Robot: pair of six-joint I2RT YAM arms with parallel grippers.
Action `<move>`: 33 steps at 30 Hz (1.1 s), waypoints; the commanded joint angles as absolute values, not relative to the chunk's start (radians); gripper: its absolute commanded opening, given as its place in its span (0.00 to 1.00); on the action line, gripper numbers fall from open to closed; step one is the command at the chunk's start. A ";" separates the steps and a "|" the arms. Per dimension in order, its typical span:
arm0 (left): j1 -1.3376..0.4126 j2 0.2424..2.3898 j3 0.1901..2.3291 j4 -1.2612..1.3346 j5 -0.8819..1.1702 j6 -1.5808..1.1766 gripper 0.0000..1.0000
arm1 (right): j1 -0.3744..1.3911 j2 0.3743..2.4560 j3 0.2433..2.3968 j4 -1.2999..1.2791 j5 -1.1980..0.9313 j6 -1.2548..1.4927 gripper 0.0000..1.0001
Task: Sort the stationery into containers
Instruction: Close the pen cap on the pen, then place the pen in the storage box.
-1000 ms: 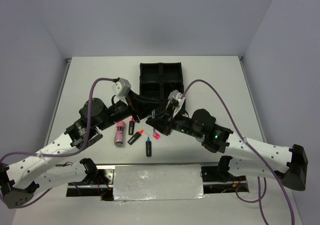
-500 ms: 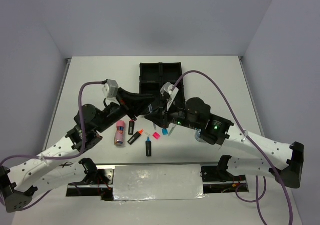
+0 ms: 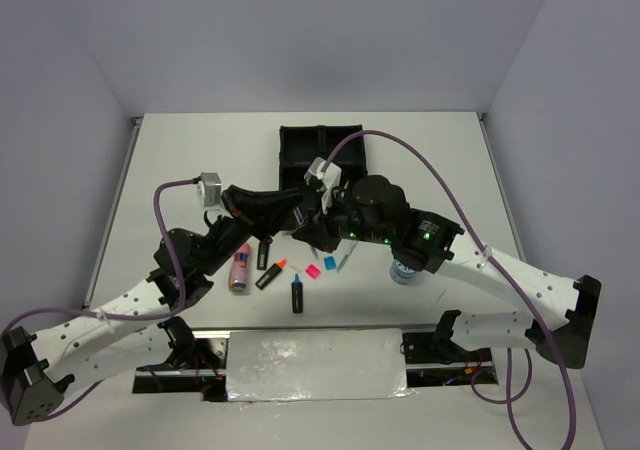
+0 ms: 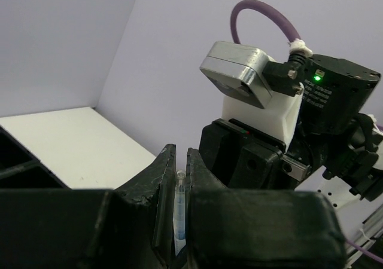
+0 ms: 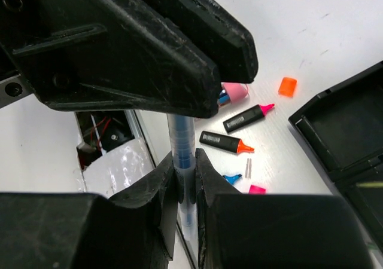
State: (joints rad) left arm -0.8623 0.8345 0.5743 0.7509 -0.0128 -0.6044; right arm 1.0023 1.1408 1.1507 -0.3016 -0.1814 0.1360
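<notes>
A thin clear pen (image 5: 181, 138) with blue ink is held above the table by both grippers. My right gripper (image 5: 185, 161) is shut on its lower barrel. My left gripper (image 4: 178, 161) is shut on the pen (image 4: 179, 200) too, its black fingers (image 5: 149, 54) just above the right ones. In the top view the two grippers meet at about the left gripper (image 3: 298, 217) and right gripper (image 3: 306, 232), in front of the black tray (image 3: 300, 150). Highlighters (image 3: 271, 273), a pink tube (image 3: 239, 266) and coloured squares (image 3: 313, 270) lie below on the table.
Another thin pen (image 3: 343, 261) and a blue square (image 3: 329, 262) lie by the squares. A blue-white roll (image 3: 402, 270) stands under the right forearm. An orange cap (image 5: 288, 86) lies loose near the tray corner (image 5: 335, 131). A foil-covered strip (image 3: 315, 363) runs along the near edge.
Both wrists have turned and stayed close together. The left jaws have closed on the pen that the right gripper holds. A blue-white roll now shows under the right arm.
</notes>
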 commanded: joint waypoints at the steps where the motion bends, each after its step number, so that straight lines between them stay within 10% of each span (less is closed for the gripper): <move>1: -0.950 0.855 0.508 0.326 0.184 -0.609 0.00 | 0.965 1.109 1.239 0.192 -0.091 0.150 0.00; 6: -0.950 0.807 0.662 0.077 -0.195 -0.574 0.13 | 0.963 1.062 1.018 0.221 -0.084 0.190 0.00; 13: -0.942 0.856 1.019 -0.190 -0.642 -0.607 0.99 | 0.948 1.069 0.812 0.232 -0.040 0.256 0.00; 20: -0.937 1.011 1.410 -0.581 -0.890 -0.721 0.99 | 0.687 1.282 0.909 0.008 0.048 0.383 0.00; 33: -0.934 0.904 1.214 -0.773 -0.758 -0.653 0.99 | 0.531 1.785 1.433 -0.391 0.186 0.468 0.05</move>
